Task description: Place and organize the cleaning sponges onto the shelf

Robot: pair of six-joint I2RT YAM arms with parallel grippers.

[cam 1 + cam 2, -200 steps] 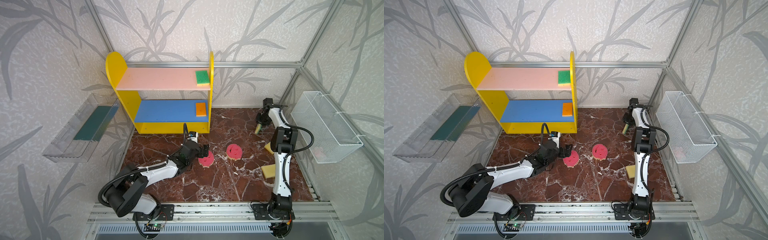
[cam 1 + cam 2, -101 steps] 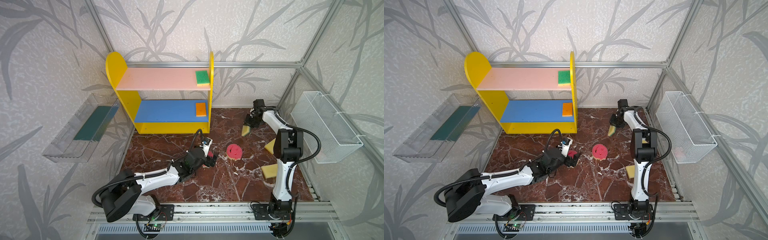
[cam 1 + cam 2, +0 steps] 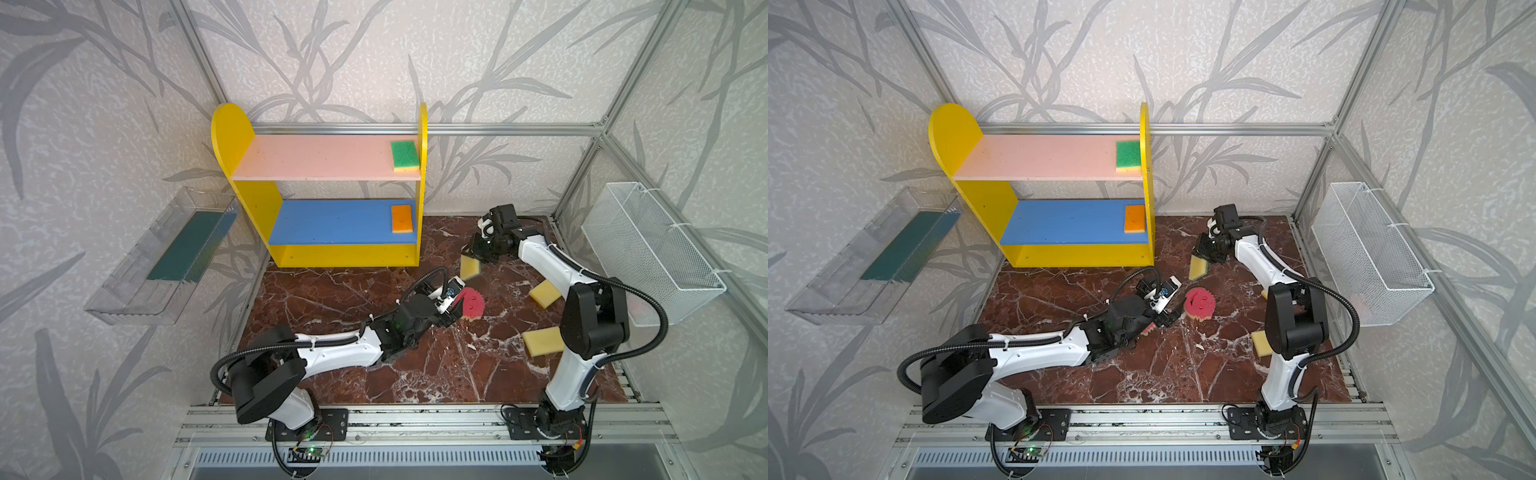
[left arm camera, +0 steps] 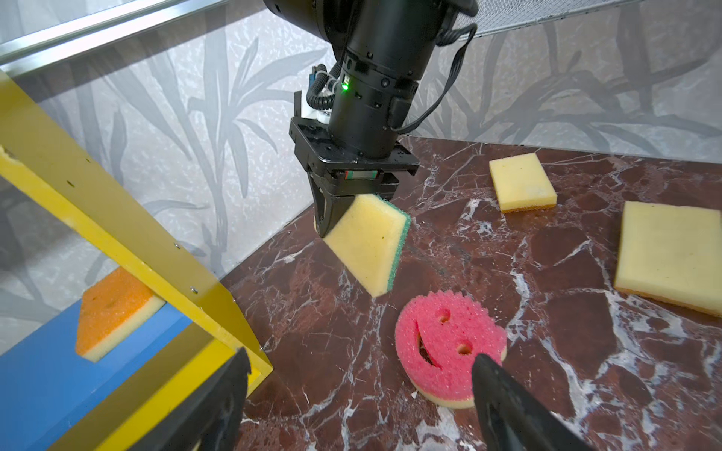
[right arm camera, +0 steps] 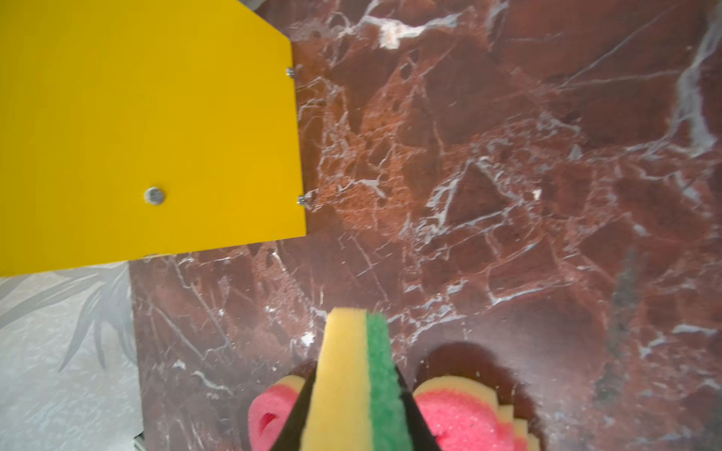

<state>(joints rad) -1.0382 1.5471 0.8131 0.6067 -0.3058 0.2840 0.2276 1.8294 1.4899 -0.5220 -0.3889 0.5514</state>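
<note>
Right jaws clamped on a green-faced sponge [image 4: 365,242], held clear of the counter [image 3: 436,374], at 12 o'clock from the pink smiley sponge [image 3: 471,306] in both top views. Left jaws spread wide, empty, one fingertip [image 4: 488,371] just beside the smiley sponge.

Shelf [image 3: 232,137] at 10 o'clock. Green sponge [image 3: 405,154] on the pink board, orange sponge [image 3: 402,218] on the blue, both at the 3 o'clock end.

The pink sponge [image 4: 437,336] is open-pored matt foam, the yellow sponge [image 4: 363,242] finer foam with a coarse green scrub layer. The shelf [image 3: 232,137] has smooth painted boards (with a few bright metal screw heads), and the floor [image 3: 332,291] is glossy, veined and marble-look. The basket [image 3: 648,249] is white wire mesh, the tray [image 3: 137,299] clear plastic.
</note>
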